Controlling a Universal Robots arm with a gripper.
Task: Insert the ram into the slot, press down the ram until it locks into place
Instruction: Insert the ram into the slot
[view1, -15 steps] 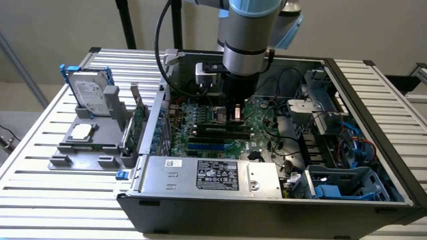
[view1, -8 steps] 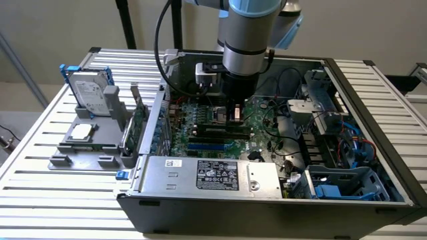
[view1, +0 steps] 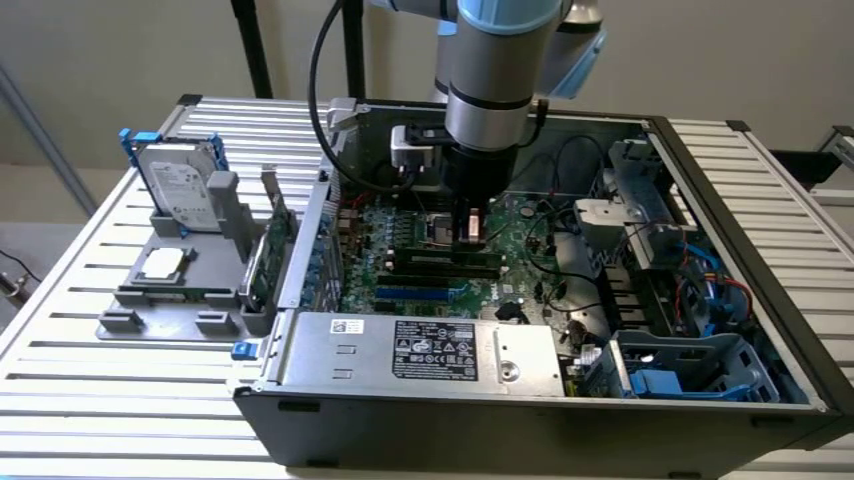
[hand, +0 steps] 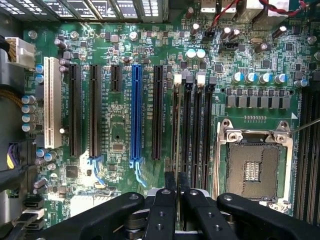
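**Inside the open case: gripper closed over the ram**

At the near edge of the bench (view1: 80, 330) the computer case (view1: 534, 430) lies open, with its silver power supply (view1: 400, 350) against the near wall. Just beyond lies the motherboard (hand: 120, 125), carrying a blue socket (hand: 135, 115) and then a row of long black sockets.

The ram (hand: 175, 120) seems to stand edge-up in the slot (hand: 177, 80), though seen end-on from the wrist it is hard to tell stick from socket. That slot is the outermost of the four alike sockets, on the blue socket's side.

The gripper (view1: 469, 238) (hand: 176, 181) hangs upright over the slot, toward its end on the exterior view's right. Its jaws are drawn together with only a sliver between them. The tips of the fingers (hand: 162, 210) sit close over the ram's top edge.

On the far side of the row from the blue socket is the bare, metal-framed processor socket (hand: 252, 167). The arm (view1: 487, 60) rises from the gripper up past the case's far wall.

Along the bench's edge on the exterior view's left, apart from the case, a grey holder (view1: 167, 290) carries a hard drive (view1: 180, 185) upright.
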